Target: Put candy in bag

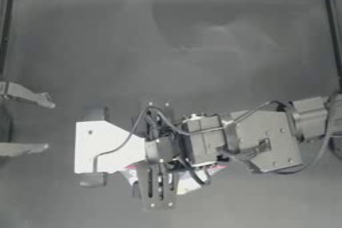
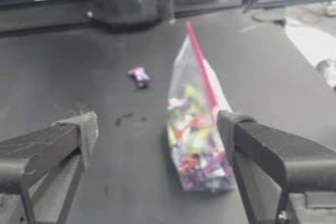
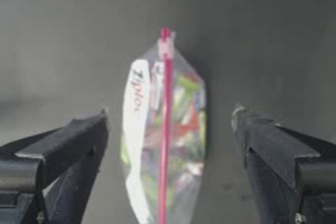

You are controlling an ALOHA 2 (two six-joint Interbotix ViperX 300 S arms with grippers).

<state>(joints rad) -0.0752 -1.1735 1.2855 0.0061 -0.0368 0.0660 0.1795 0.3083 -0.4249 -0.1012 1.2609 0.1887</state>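
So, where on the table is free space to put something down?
The dark table is bare across its whole far half. Crowded: the near middle, where the right arm reaches over the clear plastic zip bag, open right gripper around it.

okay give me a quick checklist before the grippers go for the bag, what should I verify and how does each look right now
1. Right gripper open wide enough for the bag: ok.
2. Bag centred between right jaws: ok.
3. Left gripper open: ok.
4. Candy free on the table, apart from the bag: ok.
5. Pink seal strip open for the candy: not ok, it is shut.
6. Bag visible from above: not ok, the right arm covers most of it.
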